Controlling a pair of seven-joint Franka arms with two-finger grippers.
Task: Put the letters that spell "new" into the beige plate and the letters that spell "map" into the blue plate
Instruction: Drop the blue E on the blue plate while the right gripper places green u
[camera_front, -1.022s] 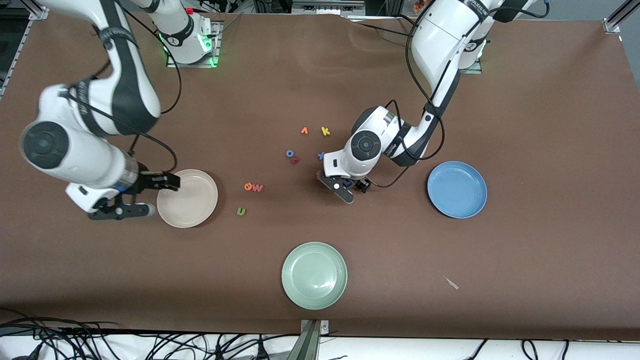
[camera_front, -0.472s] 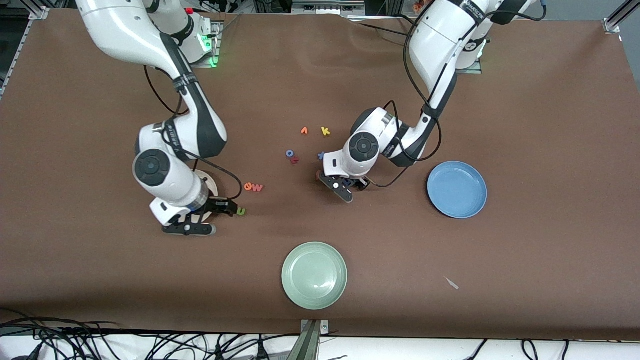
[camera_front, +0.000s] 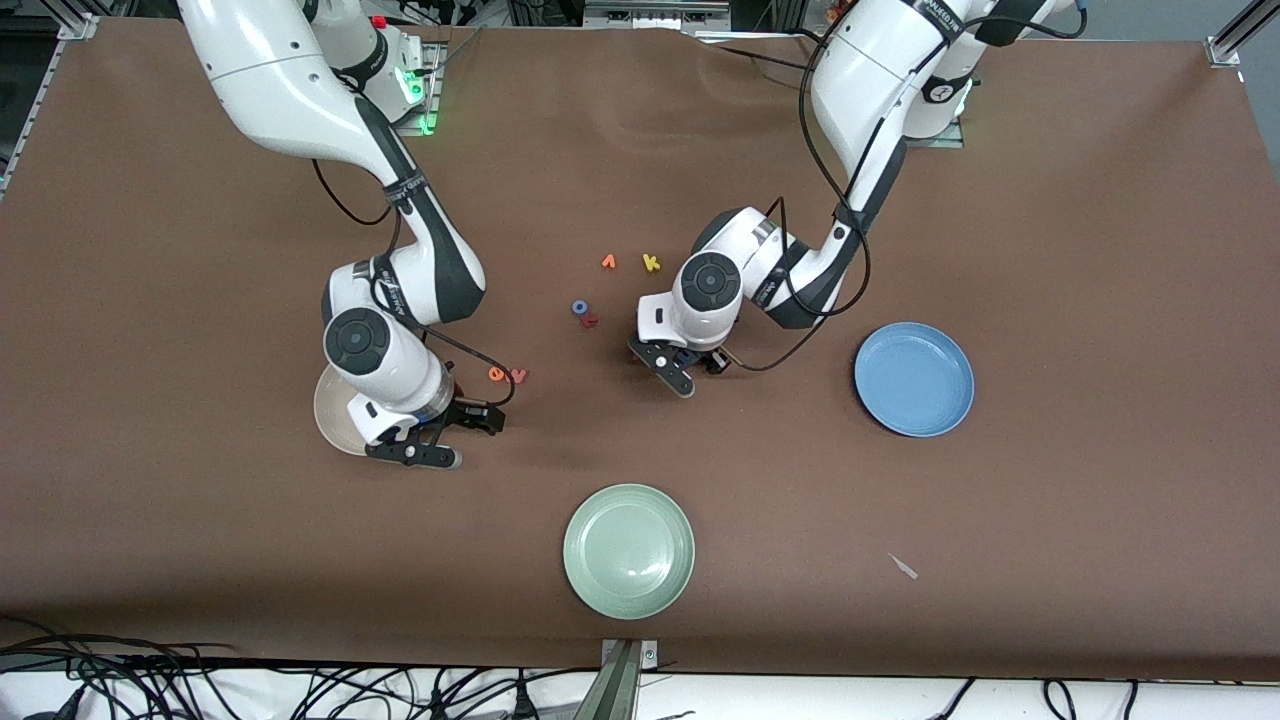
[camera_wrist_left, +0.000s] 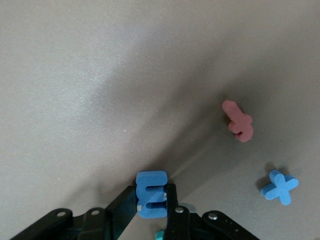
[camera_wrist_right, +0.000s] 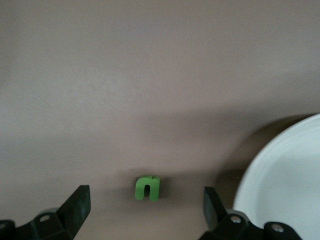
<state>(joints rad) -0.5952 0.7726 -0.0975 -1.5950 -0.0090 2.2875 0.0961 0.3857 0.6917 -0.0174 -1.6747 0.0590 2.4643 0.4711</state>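
Since a second before, the right claw had swung from beside the beige plate to hang spread wide over the green n, just beside that plate. The left claw had clamped shut on the light blue m, near the red f and blue x. On the brown counter, the orange e and red w lay loose; the blue plate and pale green plate held nothing.
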